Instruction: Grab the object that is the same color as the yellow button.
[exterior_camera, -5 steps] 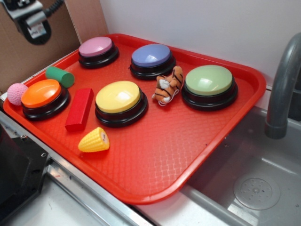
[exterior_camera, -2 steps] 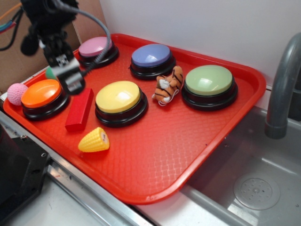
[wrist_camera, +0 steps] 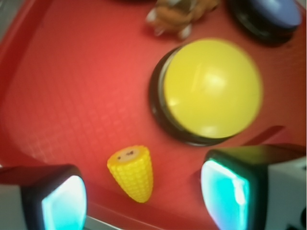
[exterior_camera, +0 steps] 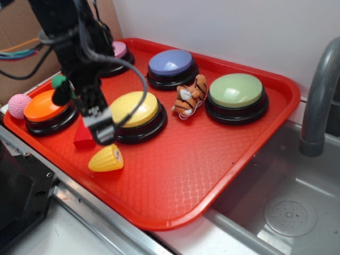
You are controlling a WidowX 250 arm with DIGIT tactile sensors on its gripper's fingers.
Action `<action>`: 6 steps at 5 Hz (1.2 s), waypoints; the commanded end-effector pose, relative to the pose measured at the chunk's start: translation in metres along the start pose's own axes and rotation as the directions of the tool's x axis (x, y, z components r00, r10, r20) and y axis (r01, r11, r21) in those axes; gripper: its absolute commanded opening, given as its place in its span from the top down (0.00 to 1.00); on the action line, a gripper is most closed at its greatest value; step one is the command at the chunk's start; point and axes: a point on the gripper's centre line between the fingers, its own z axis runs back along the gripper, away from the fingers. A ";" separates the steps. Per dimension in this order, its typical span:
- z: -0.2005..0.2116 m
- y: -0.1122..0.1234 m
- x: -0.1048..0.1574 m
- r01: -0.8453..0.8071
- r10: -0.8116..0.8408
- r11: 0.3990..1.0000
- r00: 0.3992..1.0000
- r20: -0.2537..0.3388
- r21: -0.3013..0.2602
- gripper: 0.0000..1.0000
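End effector (wrist_camera: 144, 196), fingers spread, hangs over the corn (wrist_camera: 132, 172) near the tray's (exterior_camera: 175, 186) front edge, straddling it for a grasp beside the yellow button (wrist_camera: 211, 88).

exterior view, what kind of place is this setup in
Probably a toy kitchen sink counter used as a robot test bench: a grey faucet over a basin with a drain, and a red tray of dome buttons and small toys beside it.

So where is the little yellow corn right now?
In the exterior view the corn lies near the tray's front edge, just in front of the yellow button; the wrist view shows it between the open gripper fingers.
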 end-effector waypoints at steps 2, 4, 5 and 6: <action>-0.046 -0.011 -0.010 -0.056 0.056 0.998 0.998 -0.042 -0.017 0.00; -0.058 -0.015 -0.009 -0.128 0.128 0.992 0.992 -0.020 0.003 0.31; -0.061 -0.016 -0.010 -0.168 0.167 0.986 0.986 0.015 0.017 1.00; -0.063 -0.016 -0.011 -0.195 0.195 0.981 0.981 0.005 0.009 1.00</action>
